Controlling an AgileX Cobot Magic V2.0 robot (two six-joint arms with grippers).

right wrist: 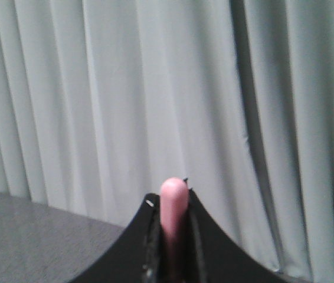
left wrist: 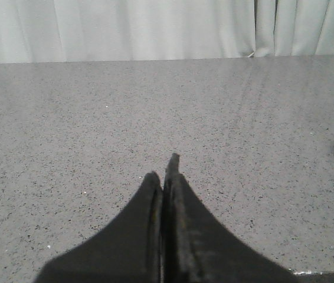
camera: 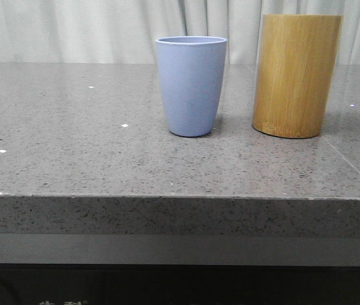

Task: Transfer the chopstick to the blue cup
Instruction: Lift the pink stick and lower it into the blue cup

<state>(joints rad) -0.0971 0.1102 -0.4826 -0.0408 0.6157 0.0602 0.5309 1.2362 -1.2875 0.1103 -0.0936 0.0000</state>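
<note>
Looking forward over the grey table [camera: 72, 152], the cup [camera: 191, 86] stands upright near the middle with its mouth open and nothing poking out of it. Just to its right, apart from it, stands a taller bamboo cylinder [camera: 296, 75].

Over to the left wrist: the left pincer [left wrist: 164, 177] has its two black fingers pressed together with nothing between them, low over bare table, and a sliver of the cup shows at the frame's edge, well off to the side.

Now the right wrist, and here's the action: the right pincer [right wrist: 170, 203] is clamped on the chopstick [right wrist: 173, 206], whose rounded pink end sticks up between the fingers. Behind it hangs the pale curtain [right wrist: 96, 88], with a corner of table below, so this arm looks raised well clear.

The step in hand, by my read, is carrying the chopstick to the cup. To do it well: centre the stick's lower end over the mouth, keep it near vertical, come down inside the rim, and let go late so it doesn't tip the cup.
</note>
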